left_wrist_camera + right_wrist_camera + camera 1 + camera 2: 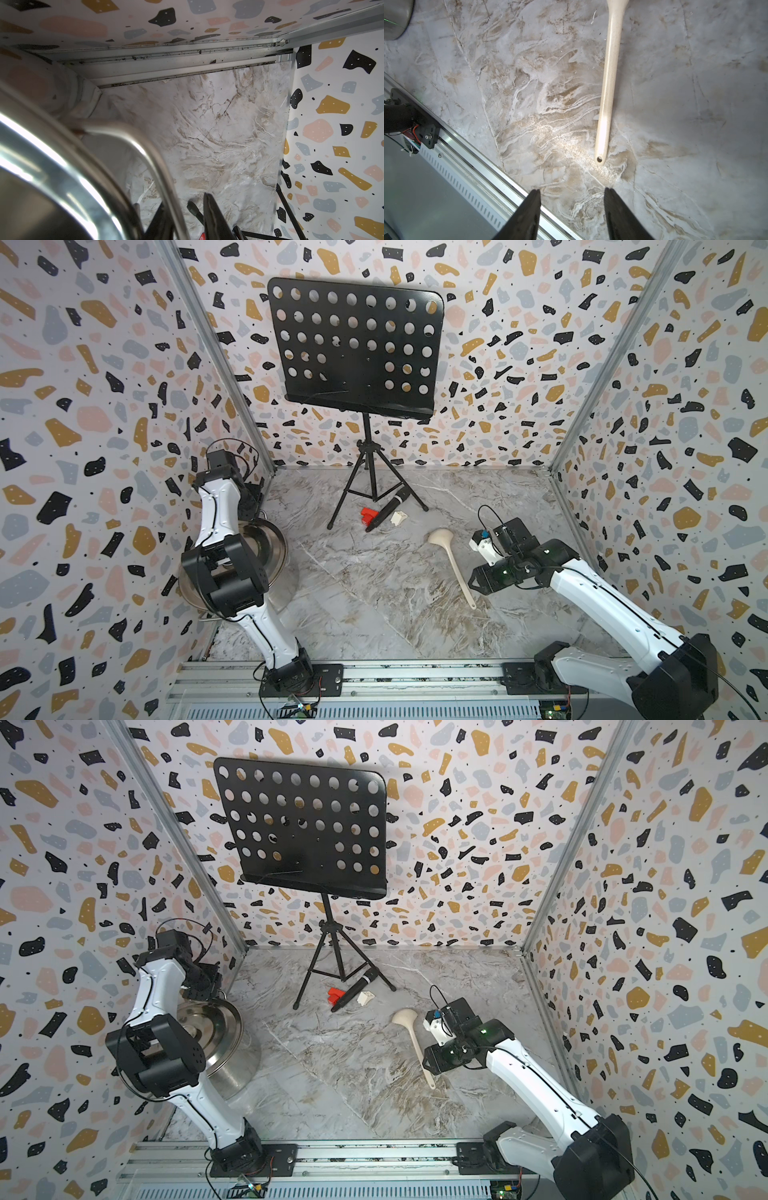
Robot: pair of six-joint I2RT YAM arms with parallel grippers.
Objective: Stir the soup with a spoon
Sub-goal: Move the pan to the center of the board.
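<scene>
The soup is a shiny steel pot [279,548] [232,1036] at the left wall, largely hidden behind my left arm. No liquid shows. One wire loop handle [145,145] of the pot runs between the fingers of my left gripper [183,198]. The jaws are open around the wire, and a gap shows on one side. The cream spoon [455,564] [415,1040] [609,72] lies flat on the marble floor at the right. My right gripper [476,587] [430,1067] [573,189] hovers open just past the spoon's handle end, holding nothing.
A black music stand [357,348] on a tripod [370,489] stands at the back. A black microphone [388,512], a red piece [368,516] and a small white block [398,517] lie at its feet. Patterned walls close three sides, and an aluminium rail [415,672] runs along the front.
</scene>
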